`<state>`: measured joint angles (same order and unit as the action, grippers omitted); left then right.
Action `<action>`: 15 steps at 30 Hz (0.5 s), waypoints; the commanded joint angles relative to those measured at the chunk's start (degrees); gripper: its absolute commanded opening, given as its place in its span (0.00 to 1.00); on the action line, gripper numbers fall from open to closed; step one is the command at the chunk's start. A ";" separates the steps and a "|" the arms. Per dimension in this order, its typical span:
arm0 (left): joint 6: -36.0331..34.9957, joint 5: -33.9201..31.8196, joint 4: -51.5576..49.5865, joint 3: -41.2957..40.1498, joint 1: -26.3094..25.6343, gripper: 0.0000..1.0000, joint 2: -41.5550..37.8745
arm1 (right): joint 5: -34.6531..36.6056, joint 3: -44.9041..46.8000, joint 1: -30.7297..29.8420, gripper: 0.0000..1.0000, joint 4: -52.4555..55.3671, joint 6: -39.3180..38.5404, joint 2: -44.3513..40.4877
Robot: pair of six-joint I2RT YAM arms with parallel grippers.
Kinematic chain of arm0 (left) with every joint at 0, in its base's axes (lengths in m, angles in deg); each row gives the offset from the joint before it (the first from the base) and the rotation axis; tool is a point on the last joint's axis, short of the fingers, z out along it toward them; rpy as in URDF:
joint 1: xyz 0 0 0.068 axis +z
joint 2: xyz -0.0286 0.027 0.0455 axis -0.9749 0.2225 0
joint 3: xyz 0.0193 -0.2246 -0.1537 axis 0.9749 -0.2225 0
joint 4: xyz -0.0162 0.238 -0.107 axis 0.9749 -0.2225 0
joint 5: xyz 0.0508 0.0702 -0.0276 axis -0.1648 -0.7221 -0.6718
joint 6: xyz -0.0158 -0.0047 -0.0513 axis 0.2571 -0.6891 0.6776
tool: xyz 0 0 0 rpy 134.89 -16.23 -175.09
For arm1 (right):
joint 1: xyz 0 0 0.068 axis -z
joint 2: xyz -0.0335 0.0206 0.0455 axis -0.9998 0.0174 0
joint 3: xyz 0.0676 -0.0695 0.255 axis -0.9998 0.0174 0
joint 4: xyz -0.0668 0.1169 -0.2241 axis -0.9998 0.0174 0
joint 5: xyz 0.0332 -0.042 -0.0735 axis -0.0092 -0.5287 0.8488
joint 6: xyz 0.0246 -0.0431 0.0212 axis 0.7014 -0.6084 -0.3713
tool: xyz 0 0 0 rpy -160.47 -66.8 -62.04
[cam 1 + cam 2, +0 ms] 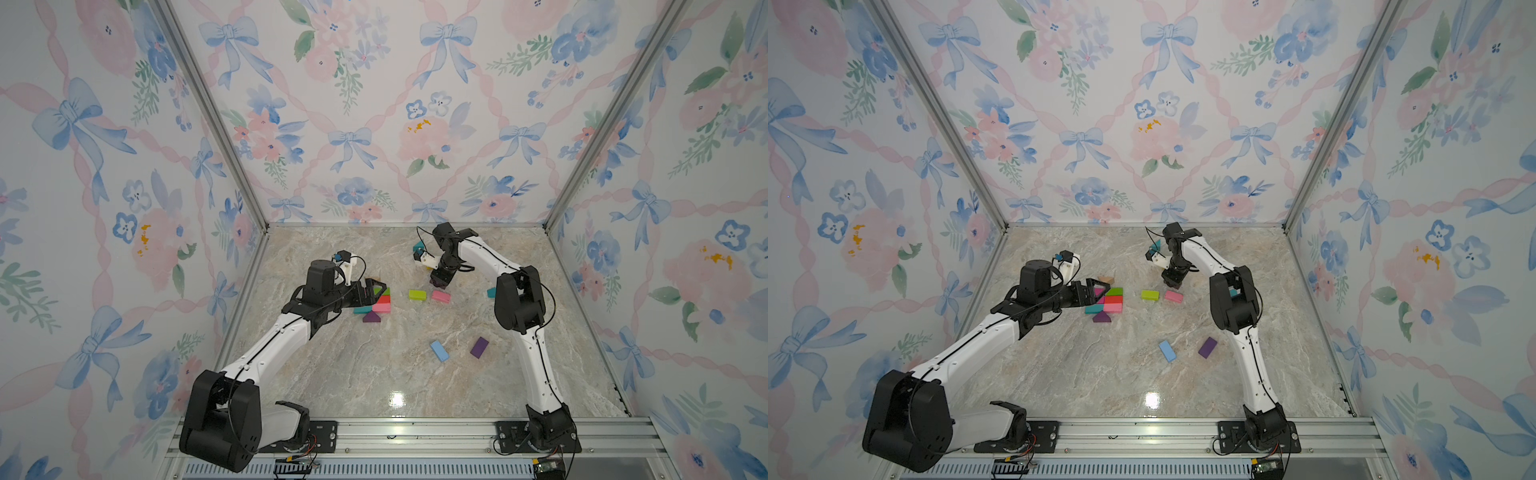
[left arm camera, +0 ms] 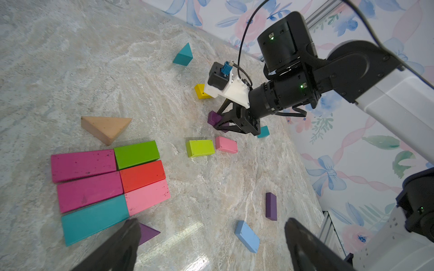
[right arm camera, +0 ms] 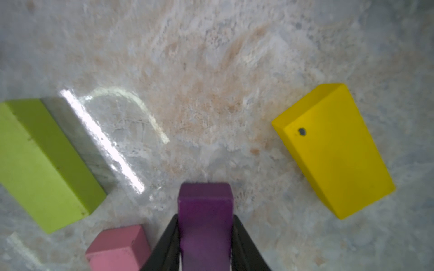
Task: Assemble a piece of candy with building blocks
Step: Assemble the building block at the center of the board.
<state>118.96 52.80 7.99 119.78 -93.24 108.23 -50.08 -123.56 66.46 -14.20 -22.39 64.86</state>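
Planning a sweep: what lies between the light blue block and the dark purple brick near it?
Nothing: only bare table shows between the light blue block and the dark purple brick, in both top views.

Twelve o'clock being the back wall [image 1: 374, 124], the brick cluster [image 1: 379, 302] lies on the table [image 1: 374, 382] at ten o'clock of its middle; the near prism [image 1: 372, 318] sits just beside it at six o'clock, the far prism [image 1: 1106, 279] at twelve; the brick pair [image 1: 417, 294] lies at its three o'clock; the held brick [image 3: 205, 201] sits in the right gripper [image 3: 205, 218] at the pair's one o'clock; two loose bricks [image 1: 439, 350] lie at the cluster's four o'clock.
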 commanded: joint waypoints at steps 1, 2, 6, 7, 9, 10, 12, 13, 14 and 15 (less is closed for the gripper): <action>0.03 -0.40 -0.08 1.26 0.05 0.98 0.16 | 0.18 -0.70 -0.39 0.28 1.94 -0.82 1.95; 0.12 -0.26 -0.02 1.18 0.10 0.98 -0.08 | 0.13 -0.60 -0.63 0.27 1.59 -1.09 1.96; 0.13 -0.19 -0.06 0.66 0.38 0.98 -0.59 | -0.05 -0.79 -2.20 0.26 0.45 -3.59 2.40; 0.22 -0.15 -0.03 0.48 0.38 0.98 -0.72 | 0.06 -1.43 -2.98 0.25 0.53 -4.42 2.87; 0.16 -0.10 -0.04 0.07 0.61 0.98 -1.06 | 0.09 -3.19 -4.41 0.25 1.10 -5.68 3.95; 0.17 -0.02 -0.02 -0.10 0.71 0.98 -1.24 | 0.20 -4.22 -4.79 0.25 1.44 -5.92 4.60; 0.12 0.27 -0.02 -0.32 1.07 0.98 -1.62 | 0.14 -6.87 -5.65 0.24 2.51 -6.35 6.12; 0.13 0.46 -0.01 -0.41 1.31 0.98 -1.74 | 0.20 -7.84 -5.96 0.24 2.99 -6.33 6.67; 0.13 0.60 -0.04 -0.54 1.57 0.98 -1.91 | 0.12 -8.75 -6.23 0.24 3.42 -6.41 7.26; 0.00 0.81 -0.06 -0.58 1.83 0.98 -2.08 | 0.10 -9.26 -6.57 0.24 3.75 -6.41 7.54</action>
<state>118.96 52.84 7.99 119.74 -92.21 107.75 -49.64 -131.24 61.12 -13.56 -27.44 69.14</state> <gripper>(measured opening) 0.980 0.306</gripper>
